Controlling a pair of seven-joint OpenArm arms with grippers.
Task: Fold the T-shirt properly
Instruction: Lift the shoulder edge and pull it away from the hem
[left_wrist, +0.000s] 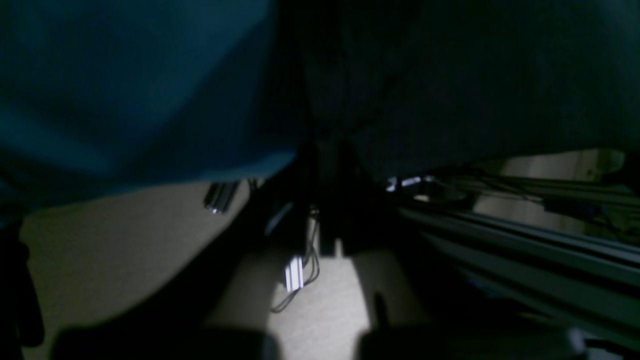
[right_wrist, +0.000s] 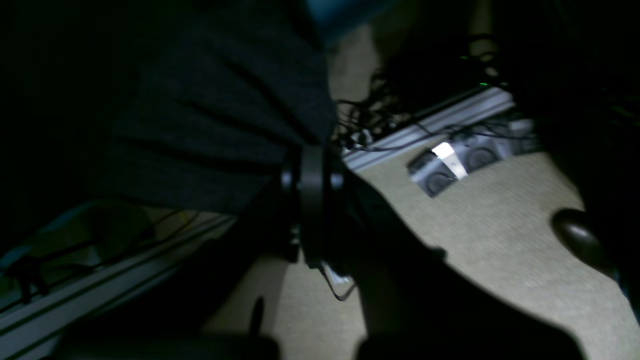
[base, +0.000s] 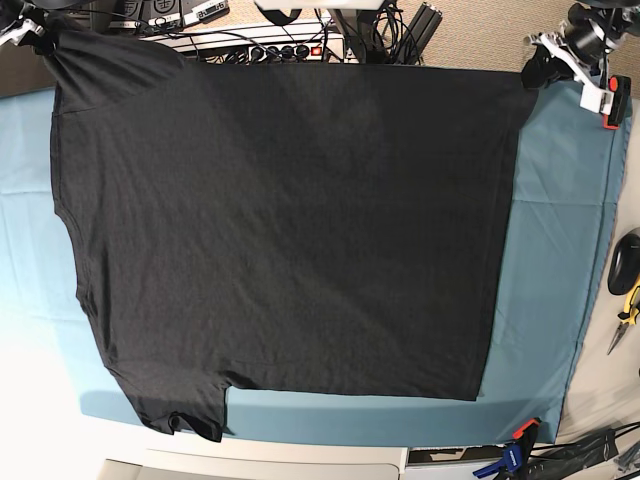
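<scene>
T-shirt (base: 290, 230): spread flat on the teal cloth (base: 560, 250), covering the counter
Left claw (base: 533, 68): closed — gripping the shirt's far corner
Right claw (base: 38, 40): closed — gripping the opposite far corner

Beige carpet floor (right_wrist: 490, 225) w/ cables, alu rails (left_wrist: 525, 250).

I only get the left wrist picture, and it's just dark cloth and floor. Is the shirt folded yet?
Observer: No. In the base view the T-shirt lies spread open with its plain dark side up and no fold in it.
Operator: What's the blue stuff at my top left?
Observer: That's a teal cloth lying under the shirt. It shows past the shirt's edges.
Operator: Is anything holding the shirt?
Observer: Yes, both arms are. The left gripper is shut on one far corner and the right gripper on the other.
</scene>
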